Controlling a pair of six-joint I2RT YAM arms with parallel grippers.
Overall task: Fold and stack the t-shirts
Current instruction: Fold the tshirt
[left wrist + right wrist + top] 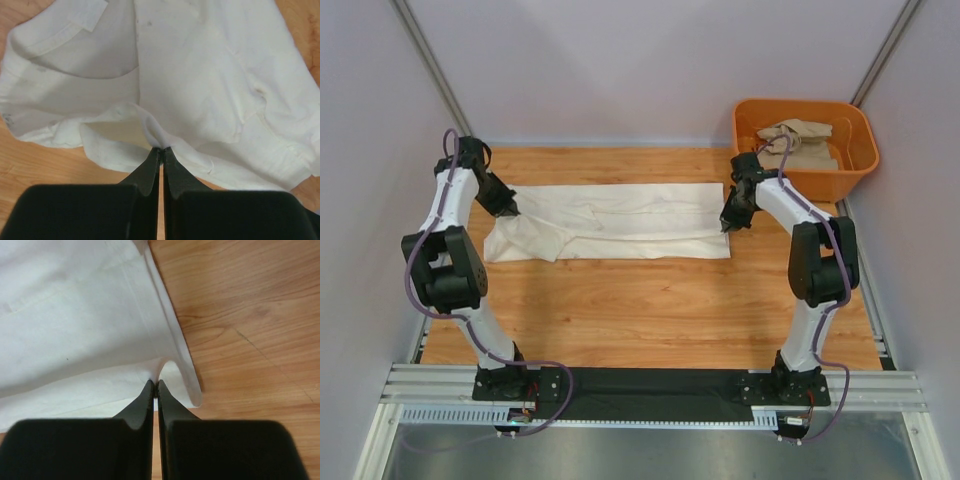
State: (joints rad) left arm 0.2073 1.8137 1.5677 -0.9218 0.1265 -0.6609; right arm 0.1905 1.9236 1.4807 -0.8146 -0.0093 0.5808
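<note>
— Handling of the cream shirt (620, 220)?
— Soft, thin and light. Sure to sag and trail rather than hold any shape, and likely to slide easily over the wood. Laid out as a long strip across the far half of the table (650, 310), folded lengthwise by the look of it.
— Where to take hold?
— At the two short ends, as now. Left gripper (161, 149) clamped tight on a raised pinch of cloth below the collar. Right gripper (156, 384) pinched on a small fold at the hem. Best lifted evenly, judging by the rumpled left end.
— And the beige shirt (800, 140)?
— Crumpled inside the orange tub (820, 185) at the far right corner, just beyond the right gripper.
— Anything hard to make out?
— Plenty. Cannot tell the number of layers caught in either pinch, nor the whereabouts of the sleeves under the fold. Much of the beige shirt hidden behind the tub wall. No telling its lie from here.
</note>
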